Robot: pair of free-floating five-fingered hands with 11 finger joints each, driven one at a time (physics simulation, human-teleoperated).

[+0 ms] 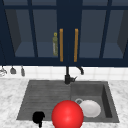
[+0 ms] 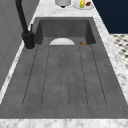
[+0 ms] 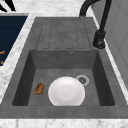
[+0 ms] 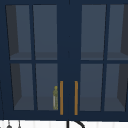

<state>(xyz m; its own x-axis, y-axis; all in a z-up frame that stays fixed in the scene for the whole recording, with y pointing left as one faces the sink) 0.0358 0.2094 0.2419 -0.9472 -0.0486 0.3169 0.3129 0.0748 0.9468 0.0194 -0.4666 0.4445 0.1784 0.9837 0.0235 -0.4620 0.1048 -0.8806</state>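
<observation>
My left hand (image 1: 38, 117) hovers at the front left corner of the sink (image 1: 25, 100), over the edge of the grooved draining board (image 1: 45, 95). In the right side view its fingers (image 3: 7, 5) look straight and spread, and they hold nothing. A large red ball (image 1: 67, 115) sits in front of the sink's front edge, just right of that hand. A white plate (image 1: 90, 108) lies in the basin beside the drain (image 3: 82, 80). A small brown sponge (image 3: 39, 88) lies on the basin floor near the plate (image 3: 66, 91).
A black faucet (image 1: 67, 75) stands behind the sink. Above it is a dark blue wall cabinet with glass doors and two orange handles (image 4: 61, 97), with a green bottle (image 4: 55, 98) inside. Utensils (image 1: 13, 70) hang on the wall at left. A dish of food (image 2: 82, 3) sits on the right counter.
</observation>
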